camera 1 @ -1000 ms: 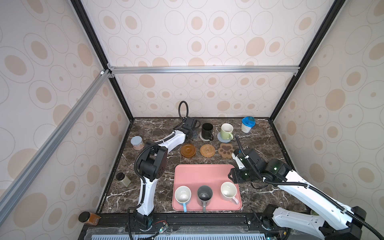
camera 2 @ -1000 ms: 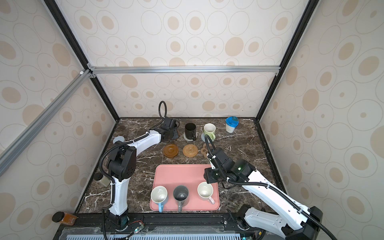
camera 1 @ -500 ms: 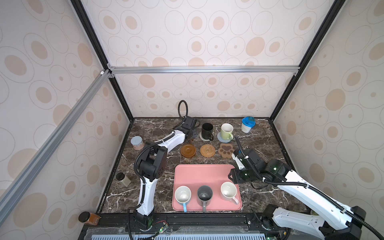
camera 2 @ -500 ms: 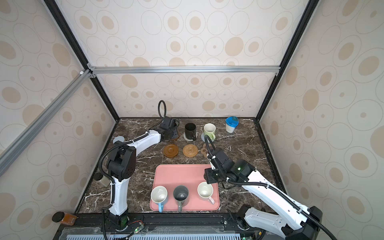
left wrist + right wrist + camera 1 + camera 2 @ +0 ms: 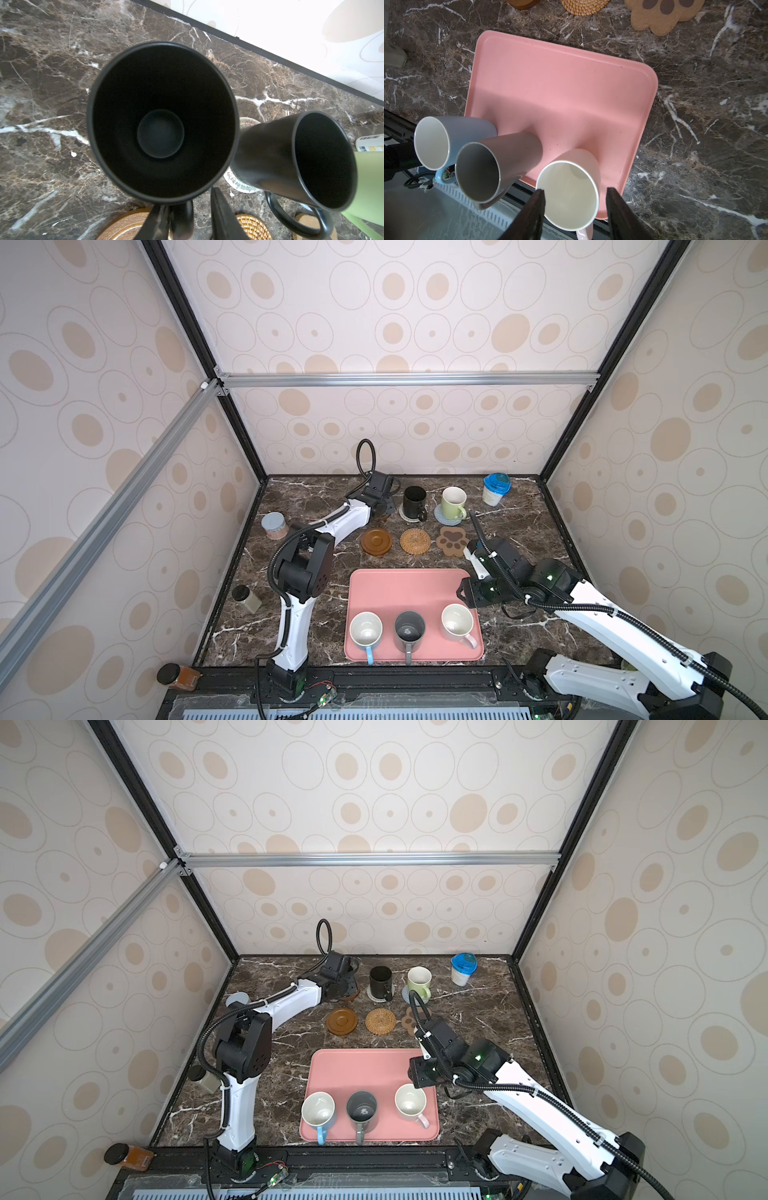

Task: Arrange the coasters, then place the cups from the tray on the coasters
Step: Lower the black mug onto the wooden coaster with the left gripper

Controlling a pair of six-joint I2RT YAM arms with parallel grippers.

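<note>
On tray [image 5: 560, 83], front-right corner: pale pink mug [image 5: 568, 187] upright, directly under right claw [image 5: 575, 189], jaws part open above rim, handle toward desk [image 5: 532, 514] front. Nearest arm: right. Far back, left claw [image 5: 186, 197] parted loosely around black mug [image 5: 160, 133] handle.

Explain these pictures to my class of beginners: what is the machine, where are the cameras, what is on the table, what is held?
Two robot arms work at a table. Two pictures look down from above; two come from wrist cameras. A pink tray holds three mugs; beyond lie three bare coasters, then a black mug and a green mug on coasters. The left pincer stands open around another black mug's handle; the right pincer hangs open by the pink mug. Nothing is held.
</note>
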